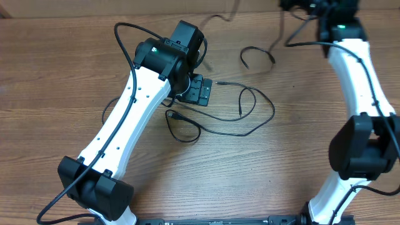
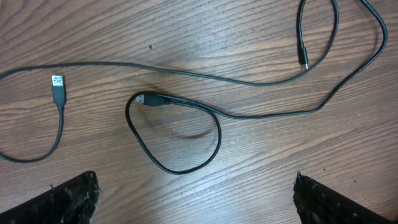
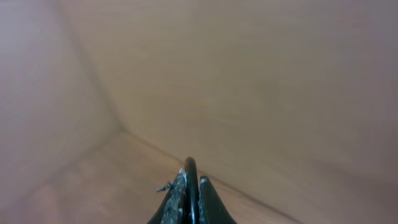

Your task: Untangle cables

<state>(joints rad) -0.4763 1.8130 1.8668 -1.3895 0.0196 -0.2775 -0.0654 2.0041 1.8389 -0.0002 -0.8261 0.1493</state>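
Thin black cables (image 1: 249,112) lie in loose loops on the wooden table. My left gripper (image 1: 200,91) hangs over them near the middle, open. In the left wrist view, my left gripper (image 2: 195,179) has its fingers far apart with nothing between them. Just beyond lies a small loop (image 2: 177,140) ending in a plug (image 2: 147,99). A silver-tipped USB plug (image 2: 57,83) lies at the left and a barrel end (image 2: 303,57) at the upper right. My right gripper (image 3: 191,179) is shut on a black cable (image 3: 190,171), lifted at the table's far right edge.
A curved end of the cable (image 1: 257,52) in my right gripper lies at the back, and another strand (image 1: 279,32) runs up toward the right arm (image 1: 359,75). The left arm (image 1: 128,119) crosses the table's left half. Bare wood shows at the front centre.
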